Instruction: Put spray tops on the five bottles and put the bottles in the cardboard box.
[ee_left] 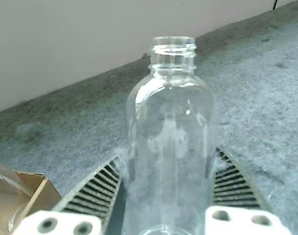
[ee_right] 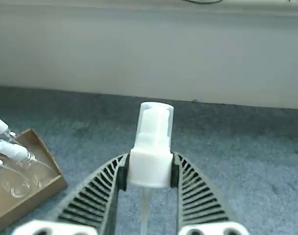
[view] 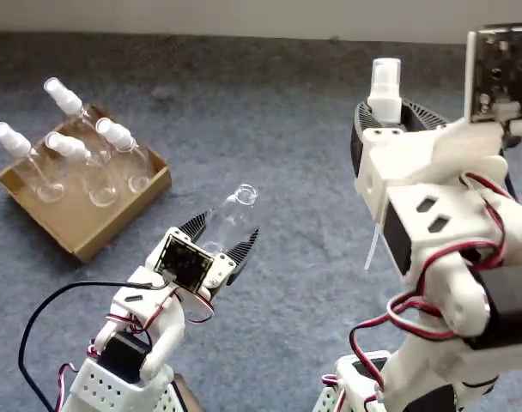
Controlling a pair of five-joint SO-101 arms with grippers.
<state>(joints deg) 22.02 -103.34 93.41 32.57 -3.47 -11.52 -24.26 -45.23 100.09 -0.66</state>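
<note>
From above, the left pincer (view: 224, 233) pinches one uncapped clear plastic bottle (view: 233, 213), neck past its fingertips. The right pincer (view: 397, 116), well apart, clamps one white plastic spray top (view: 385, 84). Four capped clear bottles (view: 85, 167) lie in the shallow brown cardboard box (view: 81, 236), beyond the left pincer, away from the right.

Left wrist view: the bottle (ee_left: 171, 132) sits between ribbed black fingers (ee_left: 92, 193).

Right wrist view: the spray top (ee_right: 151, 156) is squeezed at the fingertips, its thin tube (ee_right: 145, 208) trailing back between them.
</note>
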